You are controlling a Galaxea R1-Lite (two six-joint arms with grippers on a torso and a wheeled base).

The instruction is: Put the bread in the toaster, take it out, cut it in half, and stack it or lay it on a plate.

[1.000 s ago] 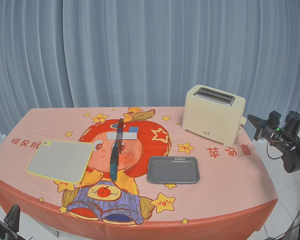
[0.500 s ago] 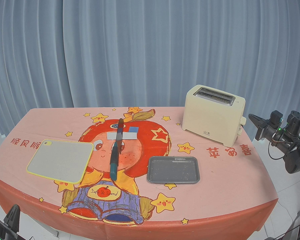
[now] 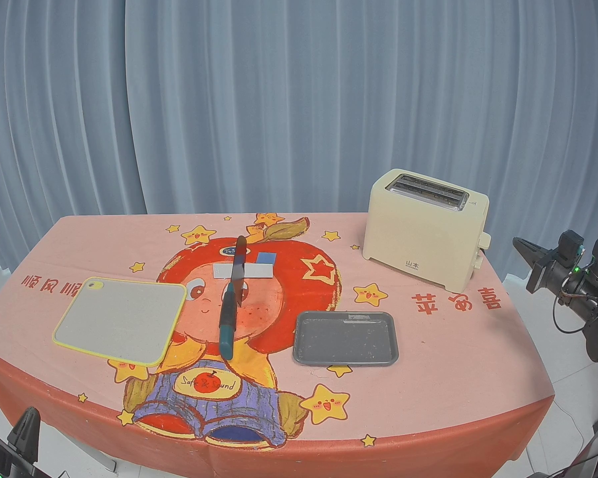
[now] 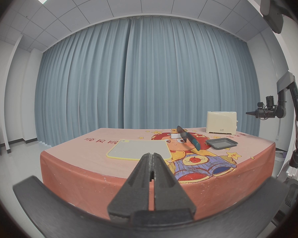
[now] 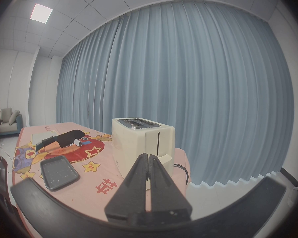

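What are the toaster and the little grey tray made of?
The toaster looks like smooth cream plastic, evenly coloured with a soft sheen, with shiny metal around its slots. The grey tray could be metal or plastic: dull, dark, thin raised rim; I cannot tell which.

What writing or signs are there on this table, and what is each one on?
Toaster: small dark mark low on its front, too small to read.
Tablecloth: large red characters near both ends, and small lettering on the drawn apple; not clear enough to quote.
Also on the tablecloth: small blue oval label by the knife's blade, unreadable.
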